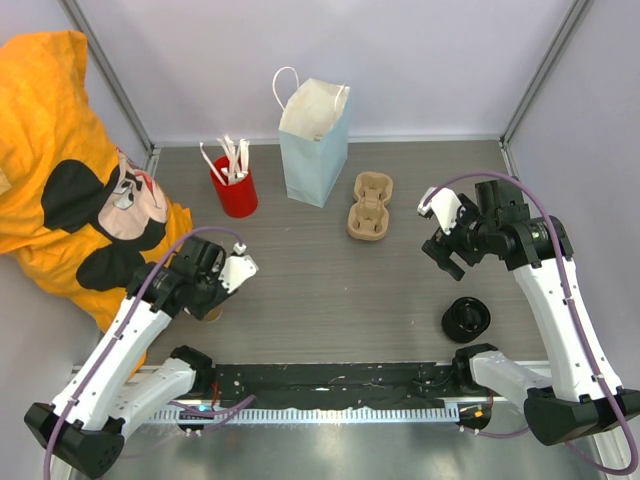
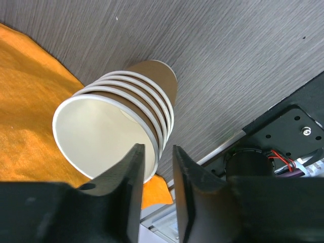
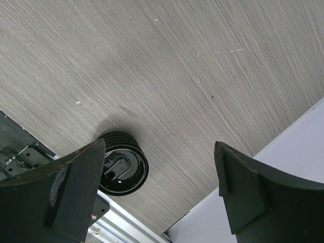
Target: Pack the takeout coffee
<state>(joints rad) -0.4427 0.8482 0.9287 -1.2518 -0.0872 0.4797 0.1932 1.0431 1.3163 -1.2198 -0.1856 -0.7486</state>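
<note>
The takeout coffee is not in any view. A stack of lidless brown paper cups (image 2: 126, 106) with cream rims lies tilted under my left gripper (image 2: 158, 147), by the table's left front (image 1: 210, 313). My left gripper (image 1: 212, 296) straddles the top cup's rim: one finger (image 2: 129, 172) in front of the cup's mouth, the other outside, a narrow gap still showing. My right gripper (image 3: 159, 144) hangs wide open above bare table at the right (image 1: 446, 256), holding nothing. The pale blue paper bag (image 1: 315, 150) stands open at the back.
A stack of loose black lids (image 1: 466, 318) sits at the front right, below my right gripper's left finger (image 3: 121, 169). A brown pulp cup carrier (image 1: 368, 207) lies beside the bag. A red cup of stirrers (image 1: 234, 188) stands left of it. Orange cloth (image 1: 60, 170) covers the left side.
</note>
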